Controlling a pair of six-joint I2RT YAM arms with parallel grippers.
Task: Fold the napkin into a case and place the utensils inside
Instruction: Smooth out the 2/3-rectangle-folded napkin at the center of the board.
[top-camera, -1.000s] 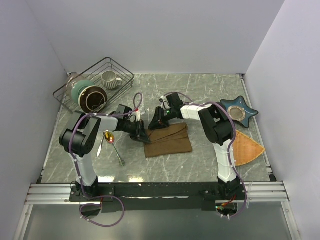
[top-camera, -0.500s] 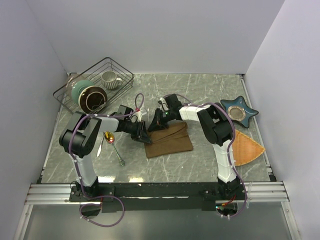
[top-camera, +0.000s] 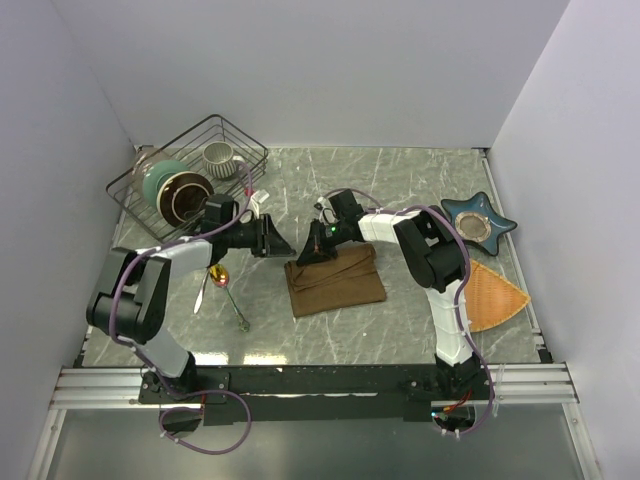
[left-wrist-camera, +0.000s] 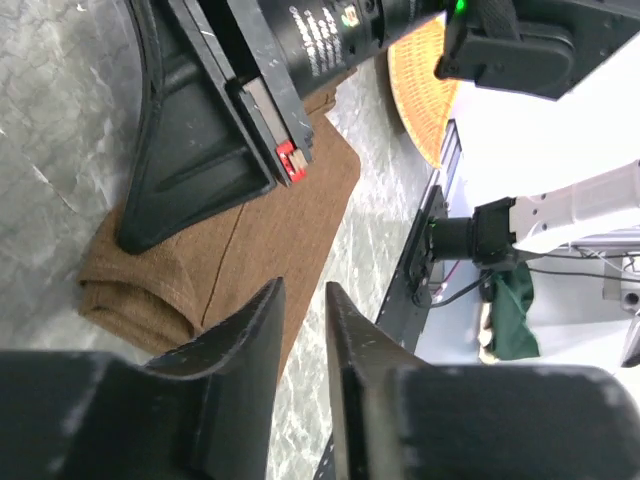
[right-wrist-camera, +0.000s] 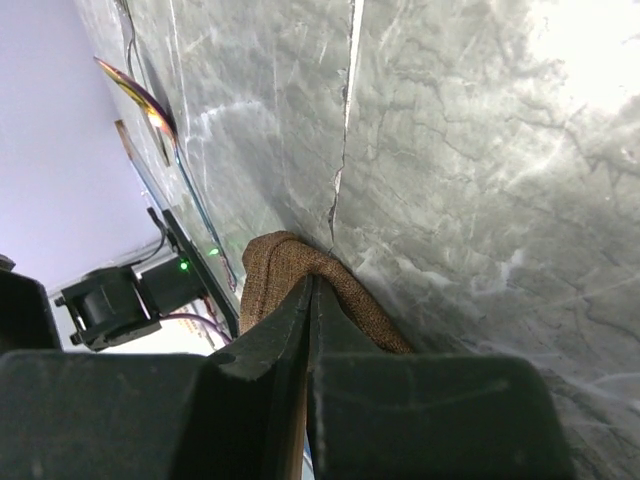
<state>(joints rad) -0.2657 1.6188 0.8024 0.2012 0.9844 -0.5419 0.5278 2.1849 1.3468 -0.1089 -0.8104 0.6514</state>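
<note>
We see the napkin (top-camera: 340, 282) lying near the middle of the surface (top-camera: 400, 180), folded into a thick brown rectangle with a seam running along its length. It sits between the two arms, a little towards the right one.

The right tool (top-camera: 312, 250) is down at the napkin's far left corner. In the right wrist view its fingers (right-wrist-camera: 340, 330) are pressed flat together, and a rounded fold of the cloth curls around their tips, but we read it as closed without gripping the napkin's folded edge.

The left tool (top-camera: 280, 244) points towards the napkin from the left and is just beside it, not touching. In the left wrist view its fingers (left-wrist-camera: 250, 330) stand a narrow gap apart with nothing between them, so it is released.

The utensils are on the surface to the left of the napkin, well apart from it, under the left arm. The spoon (top-camera: 230, 298) has a shiny gold bowl at its far end, and the knife (top-camera: 202, 292) lies just beside it, at an angle.

In the far left corner, a wire basket (top-camera: 250, 150) holds a pale mug (top-camera: 220, 157) and two bowls on their sides. On the right are a star-shaped dish (top-camera: 478, 222) and, nearer to us, a fan-shaped mat (top-camera: 492, 296).
</note>
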